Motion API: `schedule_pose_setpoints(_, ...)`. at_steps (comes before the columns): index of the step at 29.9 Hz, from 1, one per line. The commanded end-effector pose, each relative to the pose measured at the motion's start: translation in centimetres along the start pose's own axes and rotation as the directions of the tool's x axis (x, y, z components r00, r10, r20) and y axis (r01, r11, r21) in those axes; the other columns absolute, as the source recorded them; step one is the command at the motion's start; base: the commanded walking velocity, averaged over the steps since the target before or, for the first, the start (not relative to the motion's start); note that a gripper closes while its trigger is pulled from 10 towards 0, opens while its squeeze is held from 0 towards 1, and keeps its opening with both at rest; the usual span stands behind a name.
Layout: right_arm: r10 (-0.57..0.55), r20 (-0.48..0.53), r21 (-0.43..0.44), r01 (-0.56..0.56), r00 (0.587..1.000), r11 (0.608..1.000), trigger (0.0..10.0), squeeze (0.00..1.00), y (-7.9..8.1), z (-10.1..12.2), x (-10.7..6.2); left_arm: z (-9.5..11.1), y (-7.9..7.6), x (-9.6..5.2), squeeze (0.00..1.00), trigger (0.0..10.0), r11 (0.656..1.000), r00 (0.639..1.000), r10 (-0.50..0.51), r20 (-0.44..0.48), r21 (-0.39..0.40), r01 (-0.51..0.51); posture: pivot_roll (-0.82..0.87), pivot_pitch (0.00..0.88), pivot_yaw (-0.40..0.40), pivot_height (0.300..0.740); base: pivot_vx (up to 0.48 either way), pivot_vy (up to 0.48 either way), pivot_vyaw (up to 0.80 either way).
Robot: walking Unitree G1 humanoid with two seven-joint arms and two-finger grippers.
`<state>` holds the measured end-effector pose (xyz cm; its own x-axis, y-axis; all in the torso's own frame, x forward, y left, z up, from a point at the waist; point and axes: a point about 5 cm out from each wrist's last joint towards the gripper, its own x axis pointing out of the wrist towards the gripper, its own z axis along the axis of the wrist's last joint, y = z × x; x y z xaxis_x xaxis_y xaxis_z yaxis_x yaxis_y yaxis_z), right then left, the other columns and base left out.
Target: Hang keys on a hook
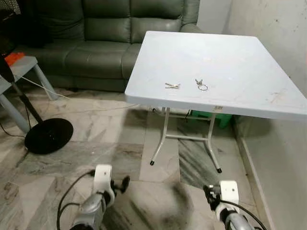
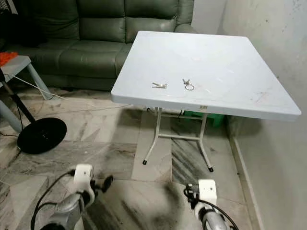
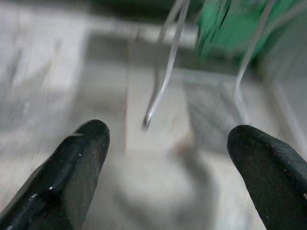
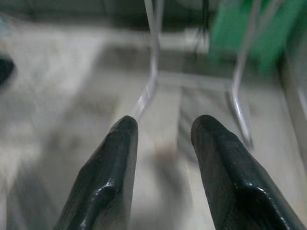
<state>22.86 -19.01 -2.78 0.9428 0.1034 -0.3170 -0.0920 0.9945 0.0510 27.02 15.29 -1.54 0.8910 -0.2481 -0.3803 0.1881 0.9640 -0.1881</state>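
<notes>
White square folding table (image 1: 230, 62), smooth matte plastic top with thin white tubular metal legs, occupies the centre and right of the frame. Two metal items lie near its front edge, apart from each other: a small set of keys (image 1: 201, 85) on a thin round wire ring, right of centre, and a flat silvery key bundle (image 1: 172, 86) just to its left. Both rest flat on the tabletop.

Upper left: dark green leather sofa (image 1: 110, 38), padded, creased cushions. Floor (image 1: 96, 139) is polished marble tile, grey-white with dark veining. Left of frame: round black disc base (image 1: 48, 135) of a stand, with a slanted black pole rising from it. A green box (image 1: 211, 117) sits under the table at the back.

Left gripper (image 3: 168, 163): two rounded, glossy black fingers spread wide, holding nothing, low over the floor at lower left of the head view. Right gripper (image 4: 163, 158): fingers parted by a narrow gap, empty, at lower right. Both wrist views are blurred, showing table legs and the green box beyond the fingers.
</notes>
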Motion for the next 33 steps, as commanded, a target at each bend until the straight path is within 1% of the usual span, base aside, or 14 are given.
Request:
schedule_pose_setpoints(1, 0.021, 0.110, -0.012, -0.020, 0.994, 1.000, 10.0, 0.00, 0.3, 1.6, 0.3, 1.5, -0.4, 0.4, 0.00, 10.0, 0.999, 0.996, -0.032, 0.084, 0.007, 0.032, -0.05, 0.000, -0.023, 0.740, 0.000, 0.000, 0.00)
schedule_pose_setpoints(2, 0.025, 0.146, -0.011, -0.024, 0.989, 1.000, 10.0, 0.00, 0.4, 2.1, 0.3, 1.9, -0.6, 0.5, 0.00, 10.0, 0.999, 0.993, -0.043, 0.113, 0.003, 0.043, -0.04, 0.000, -0.024, 0.740, 0.000, 0.000, 0.00)
schedule_pose_setpoints(3, 0.028, 0.215, -0.010, -0.026, 0.976, 1.000, 10.0, 0.00, 0.6, 3.1, 0.2, 2.8, -0.9, 0.5, 0.00, 10.0, 0.998, 0.983, -0.056, 0.175, -0.008, 0.059, -0.05, 0.000, -0.022, 0.740, 0.000, 0.000, 0.00)
schedule_pose_setpoints(6, 0.037, 0.332, -0.006, -0.037, 0.943, 0.999, 10.0, 0.00, 1.3, 5.0, -0.3, 4.4, -1.4, 0.3, 0.00, 10.0, 0.996, 0.958, -0.080, 0.276, -0.018, 0.089, -0.05, 0.000, -0.021, 0.740, 0.000, 0.000, 0.00)
schedule_pose_setpoints(8, 0.035, 0.370, 0.007, -0.040, 0.928, 0.999, 10.0, 0.00, 1.5, 5.8, -0.6, 5.1, -1.6, 0.2, 0.00, 10.0, 0.995, 0.945, -0.088, 0.315, -0.020, 0.100, -0.05, 0.000, -0.020, 0.740, 0.000, 0.000, 0.00)
schedule_pose_setpoints(11, 0.043, 0.458, 0.019, -0.058, 0.888, 0.998, 10.0, 0.00, 2.1, 8.3, -1.2, 7.5, -2.3, -0.3, 0.00, 10.0, 0.991, 0.907, -0.124, 0.402, 0.003, 0.134, -0.05, 0.000, -0.021, 0.740, 0.000, 0.000, 0.00)
schedule_pose_setpoints(15, 0.059, 0.532, 0.003, -0.072, 0.844, 0.997, 10.0, 0.00, 2.4, 11.2, -1.8, 10.5, -2.8, -0.8, 0.00, 10.0, 0.987, 0.871, -0.140, 0.472, -0.001, 0.159, -0.05, 0.000, -0.015, 0.740, 0.000, 0.000, 0.00)
schedule_pose_setpoints(16, 0.059, 0.532, 0.003, -0.072, 0.844, 0.997, 10.0, 0.00, 2.4, 11.2, -1.8, 10.5, -2.8, -0.8, 0.00, 10.0, 0.987, 0.871, -0.140, 0.472, -0.001, 0.159, -0.05, 0.000, -0.015, 0.740, 0.000, 0.000, 0.00)
schedule_pose_setpoints(17, 0.066, 0.550, -0.002, -0.078, 0.832, 0.997, 10.0, 0.00, 2.5, 12.2, -1.9, 11.4, -2.9, -1.0, 0.00, 10.0, 0.986, 0.862, -0.145, 0.485, 0.002, 0.164, -0.05, 0.000, -0.015, 0.740, 0.000, 0.000, 0.00)
schedule_pose_setpoints(19, 0.070, 0.566, -0.011, -0.078, 0.821, 0.997, 10.0, 0.00, 2.5, 13.3, -2.4, 12.2, -3.1, -1.5, 0.00, 10.0, 0.986, 0.853, -0.152, 0.499, 0.016, 0.167, -0.06, 0.000, -0.014, 0.740, 0.000, 0.000, 0.00)
schedule_pose_setpoints(24, 0.075, 0.555, -0.020, -0.077, 0.829, 0.997, 10.0, 0.00, 2.5, 13.5, -2.9, 12.4, -3.4, -2.1, 0.00, 10.0, 0.984, 0.854, -0.162, 0.495, 0.018, 0.176, -0.06, 0.001, -0.015, 0.740, 0.000, 0.000, 0.00)
schedule_pose_setpoints(25, 0.065, 0.540, -0.011, -0.070, 0.839, 0.998, 10.0, 0.00, 2.4, 13.1, -3.0, 11.9, -3.3, -2.2, 0.00, 10.0, 0.985, 0.865, -0.145, 0.480, -0.017, 0.174, -0.06, 0.002, -0.015, 0.740, 0.000, 0.000, 0.00)
schedule_pose_setpoints(27, 0.057, 0.517, -0.007, -0.062, 0.854, 0.998, 10.0, 0.00, 2.4, 12.6, -3.1, 11.0, -3.3, -2.3, 0.00, 10.0, 0.986, 0.883, -0.133, 0.450, -0.031, 0.164, -0.06, 0.005, -0.015, 0.740, 0.000, 0.000, 0.00)
schedule_pose_setpoints(33, 0.061, 0.508, 0.001, -0.071, 0.859, 0.997, 10.0, 0.00, 2.9, 13.2, -3.1, 11.0, -3.5, -2.2, 0.00, 10.0, 0.986, 0.899, -0.112, 0.424, -0.066, 0.154, -0.06, 0.003, -0.020, 0.740, 0.000, 0.000, 0.00)
